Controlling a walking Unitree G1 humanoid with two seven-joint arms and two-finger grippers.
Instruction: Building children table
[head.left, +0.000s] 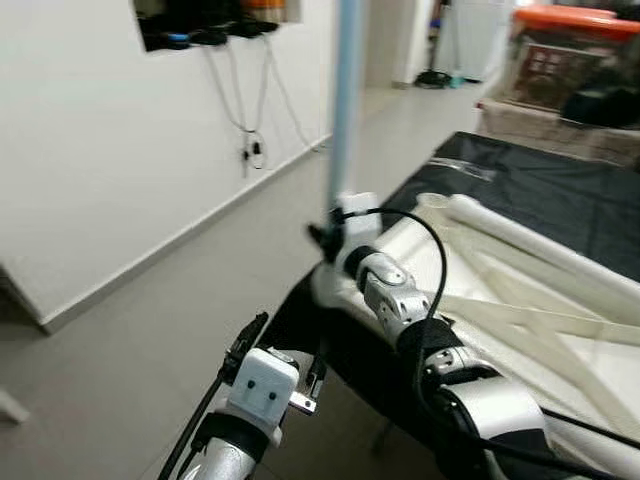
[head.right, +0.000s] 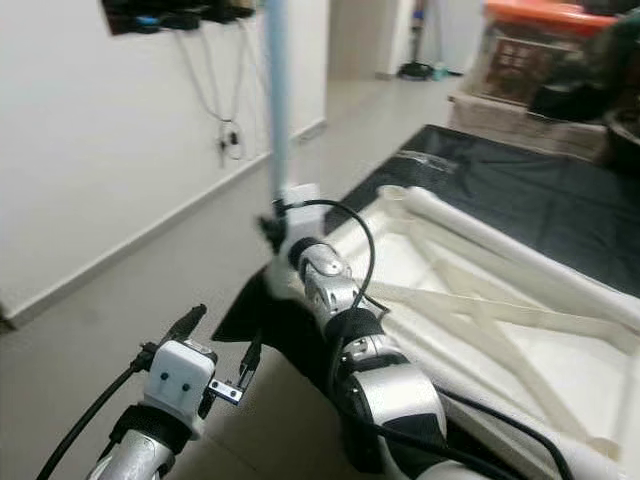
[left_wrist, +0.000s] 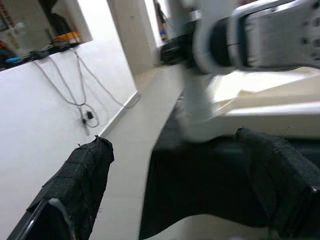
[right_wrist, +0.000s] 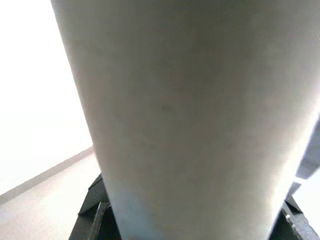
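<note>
One pale-blue table leg stands upright at the near corner of one white tabletop — right gripper clamped round it; left gripper spread wide, empty.

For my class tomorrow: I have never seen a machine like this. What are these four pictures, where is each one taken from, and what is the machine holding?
This is a humanoid robot with two silver arms. Two pictures come from its head cameras, looking down; the other two come from cameras on its wrists. An upside-down cream plastic children's table top with crossed ribs lies on a black sheet. The right gripper is shut on an upright pale blue table leg at the table top's corner; that leg appears huge and blurred in the right wrist picture. The left gripper hangs open over the grey floor, holding nothing.
</note>
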